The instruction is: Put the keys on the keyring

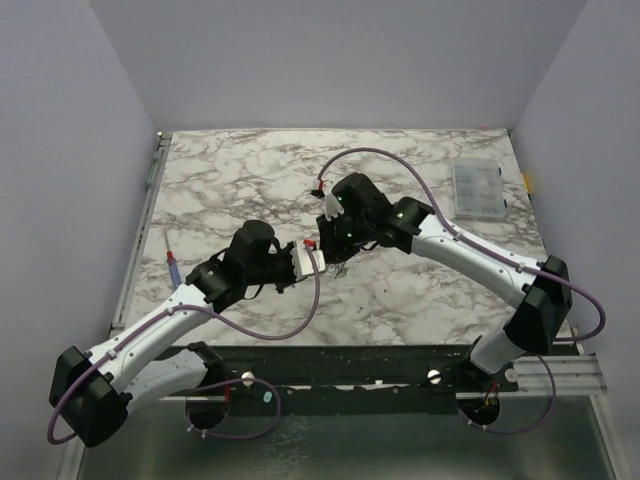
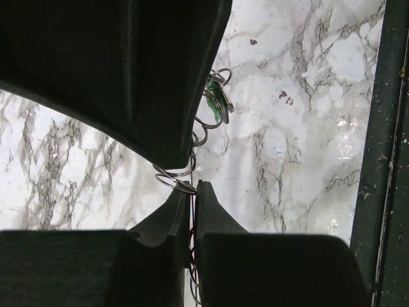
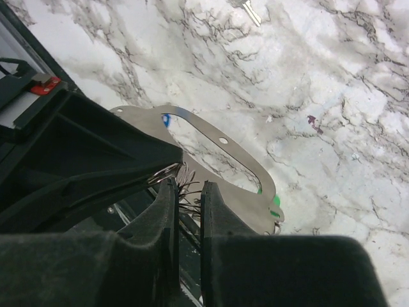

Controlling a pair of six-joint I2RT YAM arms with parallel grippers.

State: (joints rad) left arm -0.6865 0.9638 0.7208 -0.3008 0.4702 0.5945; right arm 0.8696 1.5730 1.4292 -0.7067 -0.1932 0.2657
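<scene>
The keyring [image 3: 246, 208] looks thin, stiff and slippery, so its edge seems best to hold. The left hand [image 2: 192, 187] pinches the keyring and the right hand [image 3: 186, 187] pinches tiny wire rings [image 2: 174, 180].

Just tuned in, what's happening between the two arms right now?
The left gripper and right gripper meet in the middle, the left pinched on the flat keyring, the right on a cluster of thin wire rings. A small green-headed key hangs from it. The pale silvery oval keyring lies just past the right gripper, held by the left.
</scene>
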